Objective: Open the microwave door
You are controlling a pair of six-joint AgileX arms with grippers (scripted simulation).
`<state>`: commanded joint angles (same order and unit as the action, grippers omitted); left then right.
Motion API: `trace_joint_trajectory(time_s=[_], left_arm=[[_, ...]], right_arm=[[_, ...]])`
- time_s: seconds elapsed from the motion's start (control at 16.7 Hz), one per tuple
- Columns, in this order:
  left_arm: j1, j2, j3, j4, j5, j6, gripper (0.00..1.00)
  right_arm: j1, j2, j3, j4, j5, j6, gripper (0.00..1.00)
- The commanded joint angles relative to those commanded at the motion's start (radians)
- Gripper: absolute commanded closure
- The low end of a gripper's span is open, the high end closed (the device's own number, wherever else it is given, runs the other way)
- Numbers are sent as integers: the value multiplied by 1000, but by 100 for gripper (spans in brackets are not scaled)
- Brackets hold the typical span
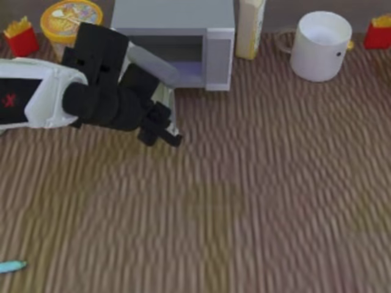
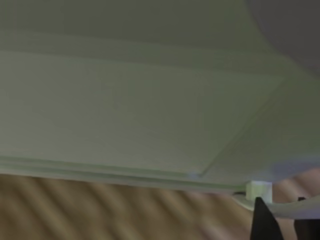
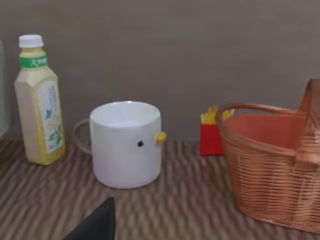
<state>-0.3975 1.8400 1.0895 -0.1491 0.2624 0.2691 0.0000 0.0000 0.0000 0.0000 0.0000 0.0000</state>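
Note:
The silver-grey microwave stands at the back of the table, left of centre. Its pale interior is exposed. The microwave door is swung out towards the front left, and its pale inner panel fills most of the left wrist view. My left gripper is at the door's free edge, shut on the door's pale handle, with a dark finger on each side of it. My right gripper is outside the top view, low over the table and facing the white cup.
Right of the microwave stand a yellow bottle and a white cup. Red fries boxes sit at both back corners, a noodle tub at back left. A wicker basket is near my right gripper.

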Motion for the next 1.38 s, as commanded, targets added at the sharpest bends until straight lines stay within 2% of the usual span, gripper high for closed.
trace_joint_trajectory(time_s=[0.24, 1.38], left_arm=[[19, -7, -7, -9, 25, 39, 100], [19, -7, -7, -9, 25, 39, 100]], right_arm=[[0, 0, 0, 0, 0, 0, 0], [0, 0, 0, 0, 0, 0, 0]])
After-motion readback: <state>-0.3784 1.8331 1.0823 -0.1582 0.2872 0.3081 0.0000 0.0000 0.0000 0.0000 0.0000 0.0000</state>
